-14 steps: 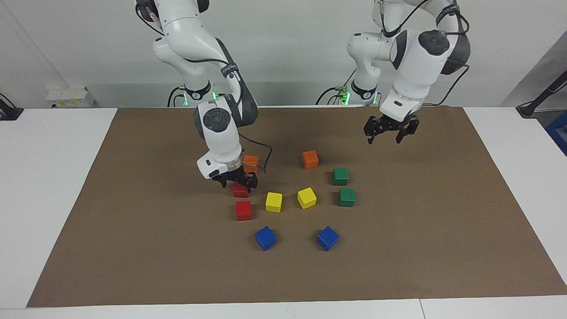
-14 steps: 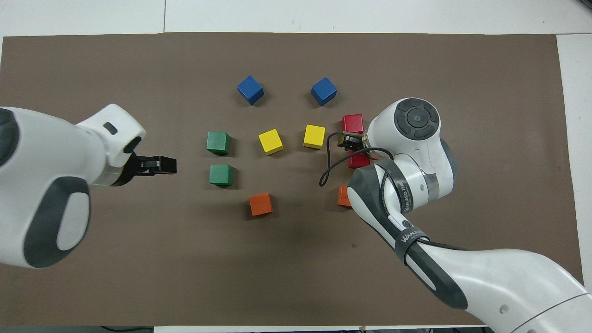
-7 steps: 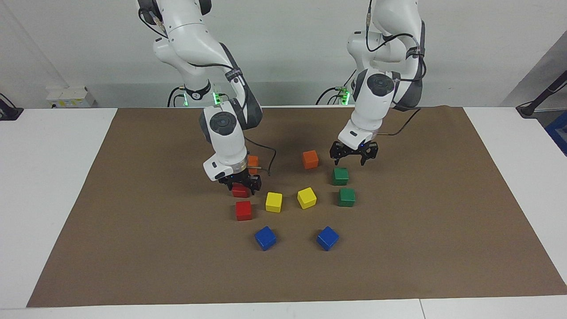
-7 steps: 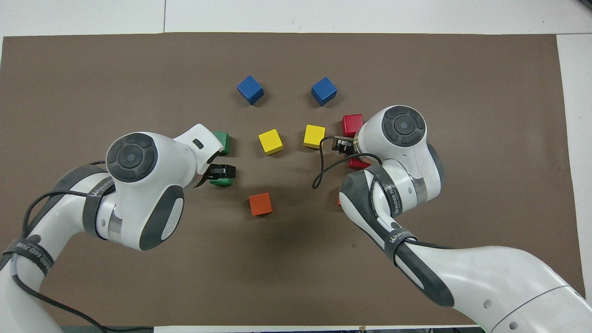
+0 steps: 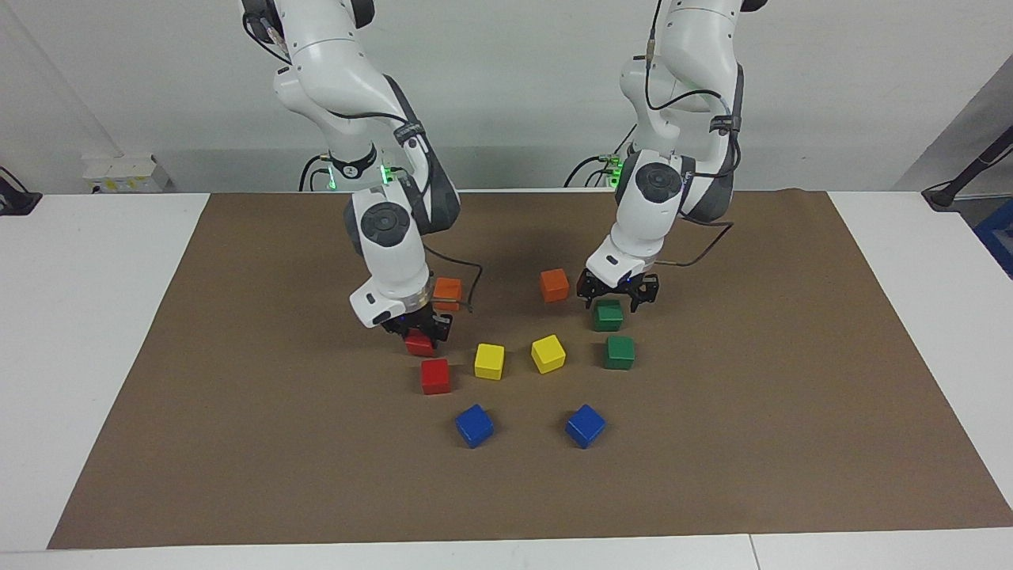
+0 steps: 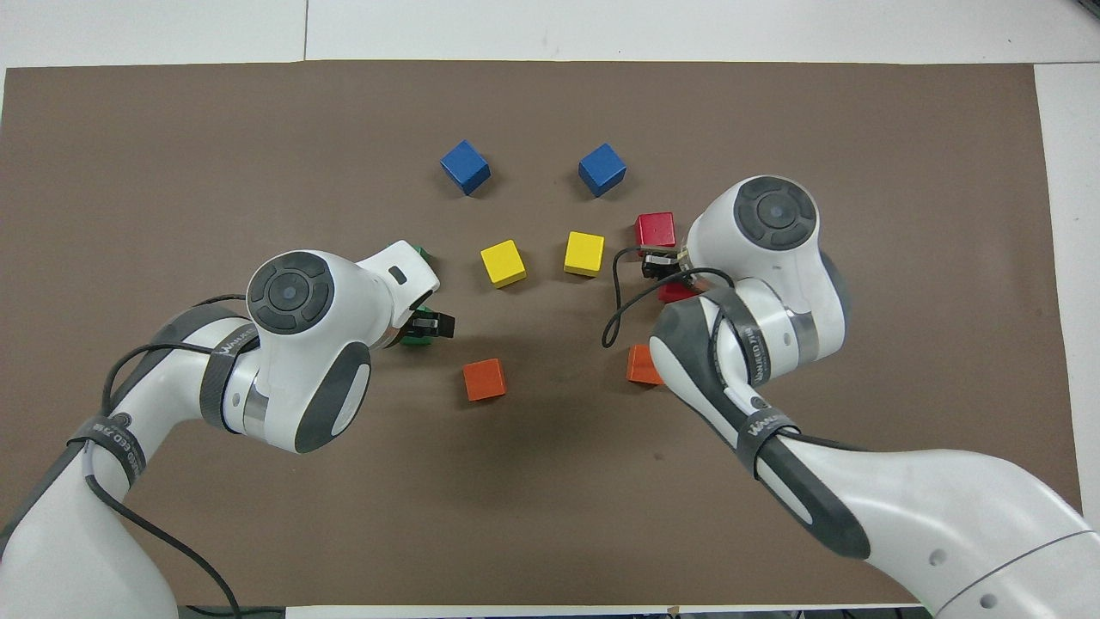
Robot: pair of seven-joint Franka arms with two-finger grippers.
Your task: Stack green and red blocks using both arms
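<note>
On the brown mat [image 5: 237,443] near its middle, my right gripper [image 5: 418,329] clamps a red block [image 5: 419,343]; my left gripper [image 5: 616,293] hangs spread over a green block [image 5: 608,315]. I should lift straight and level; then settle squarely on the other red block [image 5: 435,376].

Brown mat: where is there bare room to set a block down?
Bare: the brown mat from the blue blocks to its edge farthest from the robots, and both arms' ends. Crowded: the middle cluster, where the right hand and left hand work.

wall [image 5: 514,79]: plain pale grey | table [image 5: 95,332]: white | mat [image 5: 712,443]: brown, covers table middle
</note>
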